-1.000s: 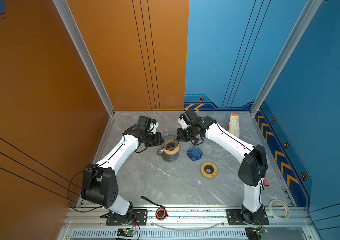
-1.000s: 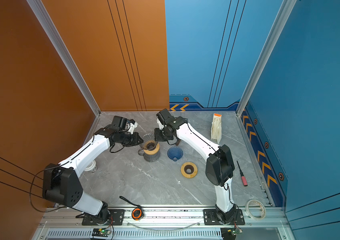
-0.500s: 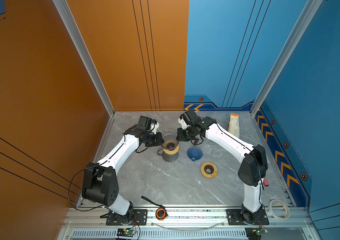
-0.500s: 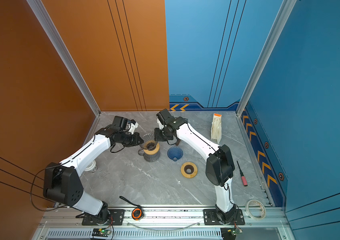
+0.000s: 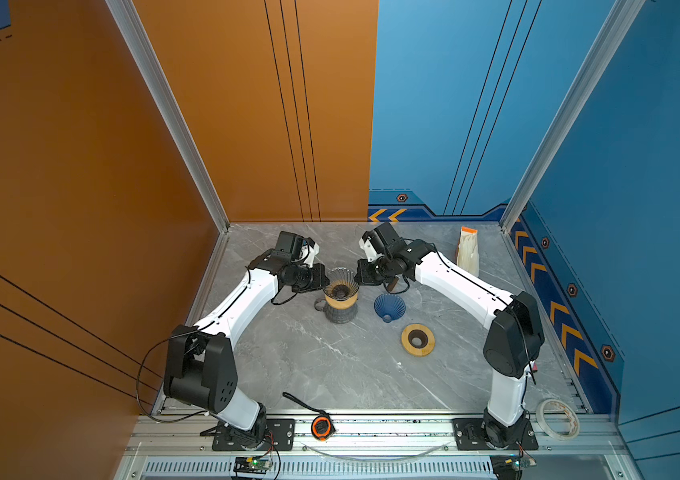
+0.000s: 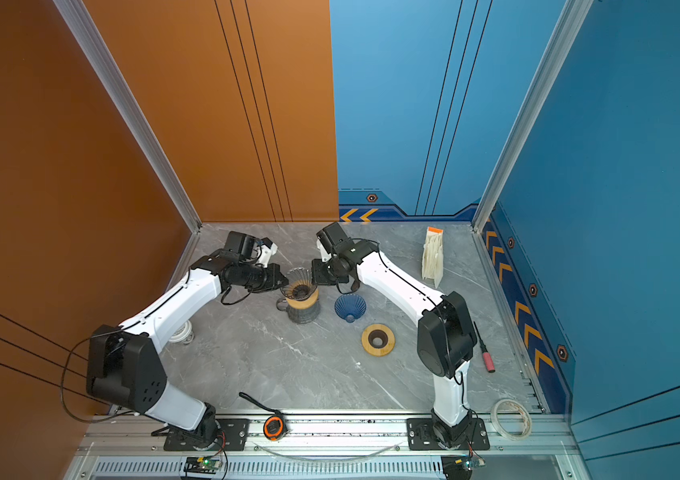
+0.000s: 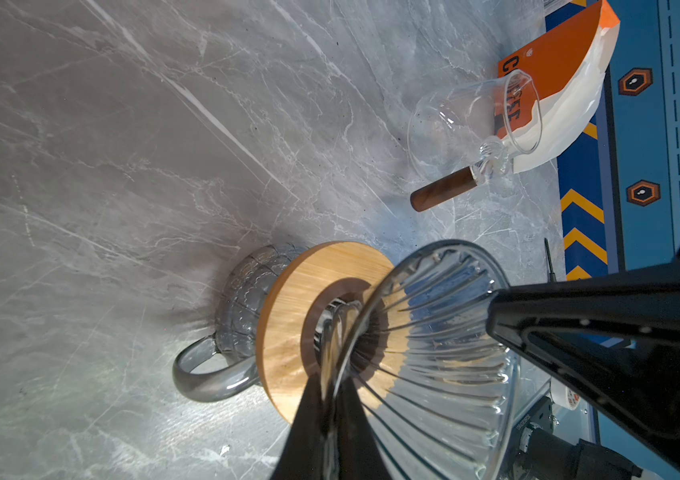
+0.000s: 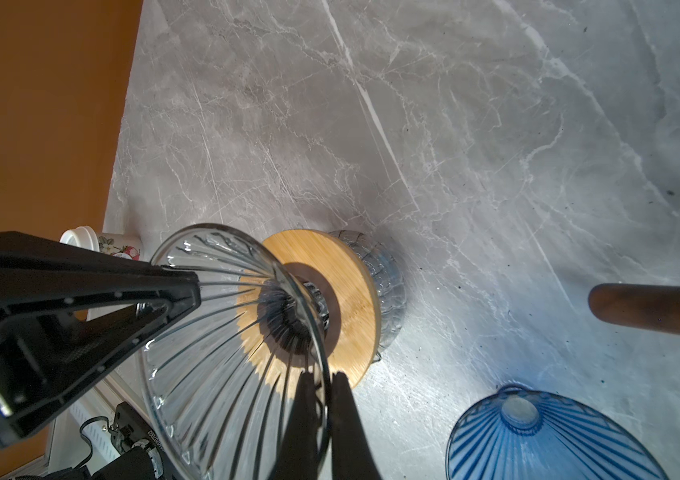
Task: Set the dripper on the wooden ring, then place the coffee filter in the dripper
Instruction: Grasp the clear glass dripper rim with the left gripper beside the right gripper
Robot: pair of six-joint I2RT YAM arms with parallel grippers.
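Observation:
A clear ribbed glass dripper (image 5: 340,282) (image 6: 300,283) sits in a wooden ring (image 5: 343,300) on a grey glass mug (image 5: 340,315). My left gripper (image 7: 327,374) (image 5: 325,279) is shut on the dripper's rim (image 7: 433,353) from the left. On the opposite side my right gripper (image 8: 320,378) (image 5: 357,277) is shut on the rim (image 8: 221,332). The dripper holds no paper. A white pack of coffee filters (image 5: 468,254) (image 7: 558,83) with an orange top stands at the back right, away from both grippers.
A blue ribbed dripper (image 5: 389,307) (image 8: 546,436) stands upright beside the mug, with a second wooden ring (image 5: 418,339) nearer the front. A clear glass piece with a brown handle (image 7: 442,193) lies under the right arm. A white cup (image 6: 182,332) stands left and a screwdriver (image 6: 484,353) lies right.
The left gripper's jaws have closed the last bit onto the dripper's rim. The right arm has shifted slightly; the left arm stays about where it was.

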